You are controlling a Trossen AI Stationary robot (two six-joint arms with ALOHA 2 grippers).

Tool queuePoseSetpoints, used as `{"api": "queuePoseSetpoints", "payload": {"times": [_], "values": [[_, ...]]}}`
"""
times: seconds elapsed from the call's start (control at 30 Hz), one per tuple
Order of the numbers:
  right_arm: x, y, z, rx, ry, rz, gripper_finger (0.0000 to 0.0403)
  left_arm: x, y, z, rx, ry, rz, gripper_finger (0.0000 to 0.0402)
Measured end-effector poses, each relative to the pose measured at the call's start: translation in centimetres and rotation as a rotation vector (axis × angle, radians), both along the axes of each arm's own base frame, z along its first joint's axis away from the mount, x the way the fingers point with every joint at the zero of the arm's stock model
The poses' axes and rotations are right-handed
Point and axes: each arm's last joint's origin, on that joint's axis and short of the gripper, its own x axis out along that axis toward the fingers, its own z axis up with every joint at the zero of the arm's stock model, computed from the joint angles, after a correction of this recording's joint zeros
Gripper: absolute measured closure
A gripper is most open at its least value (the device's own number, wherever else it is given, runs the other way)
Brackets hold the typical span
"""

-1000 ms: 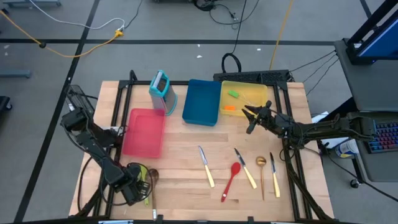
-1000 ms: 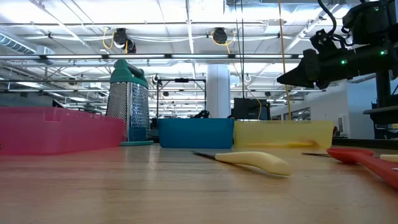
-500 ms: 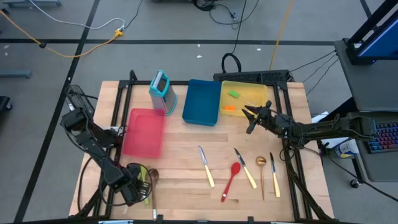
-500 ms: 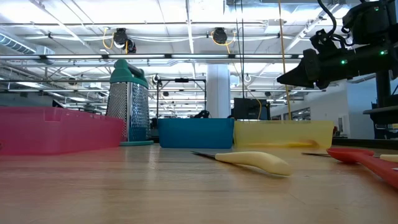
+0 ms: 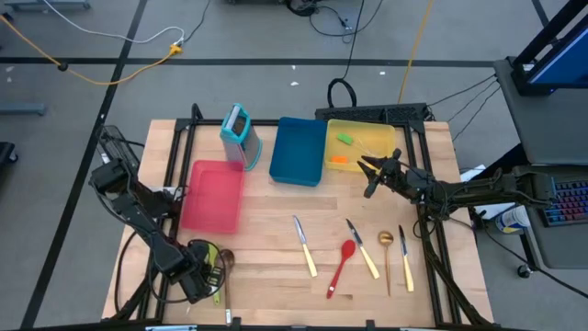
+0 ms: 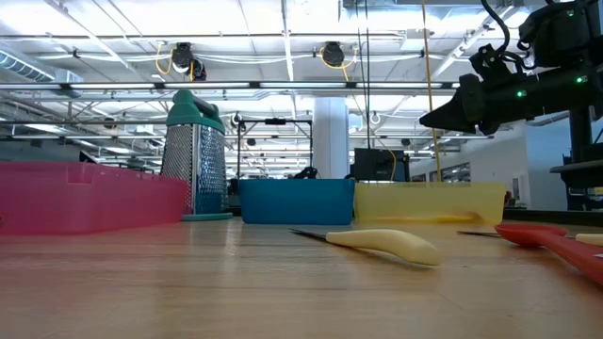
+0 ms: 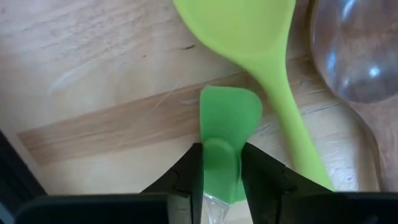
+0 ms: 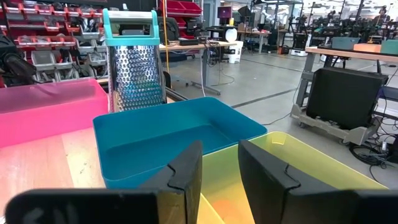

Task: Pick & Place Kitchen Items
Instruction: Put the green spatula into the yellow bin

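Observation:
At the table's near left corner my left gripper (image 5: pixel 204 274) points down, shut on a green mini spatula (image 7: pixel 230 115). A light green spoon (image 7: pixel 261 68) and a wooden spoon (image 7: pixel 354 56) lie beside it on the wood. My right gripper (image 5: pixel 370 175) hovers over the near edge of the yellow tray (image 5: pixel 381 138), open with nothing between its fingers (image 8: pixel 221 168). Cream-handled knives (image 5: pixel 305 246), a red spoon (image 5: pixel 343 265) and a gold spoon (image 5: pixel 387 253) lie flat near the front edge. My left gripper pinches the green spatula's neck (image 7: pixel 221 155), just behind the blade, between its two fingers. The fingers come from above and stand on either side of the slim handle. The blade (image 7: pixel 231 109) shows flat over the wood; whether it is lifted I cannot tell.
A pink tray (image 5: pixel 212 195), a blue tray (image 5: pixel 298 150) and the yellow tray stand in a row at the back; the yellow one holds a green and an orange piece. A teal-handled grater (image 5: pixel 237 133) stands upright behind the pink tray. Bare wood lies mid-table.

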Motion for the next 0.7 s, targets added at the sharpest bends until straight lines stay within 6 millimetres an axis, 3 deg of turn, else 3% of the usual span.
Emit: {"api": "queuePoseSetpoints", "payload": {"times": [0.27,0.57,0.7], "values": [[0.0,0.0,0.0,0.0,-0.001,0.0,0.0303,0.5,-0.3,1.0,0.041,-0.038,-0.011,0.0314],[0.1,0.1,0.3,0.045,-0.069,0.033,0.0303,1.5,0.2,7.2,0.185,-0.175,-0.004,0.0317],[0.2,0.3,0.4,0.041,-0.069,0.116,0.0303,2.6,0.5,8.3,0.173,-0.182,-0.051,0.0321]]}}
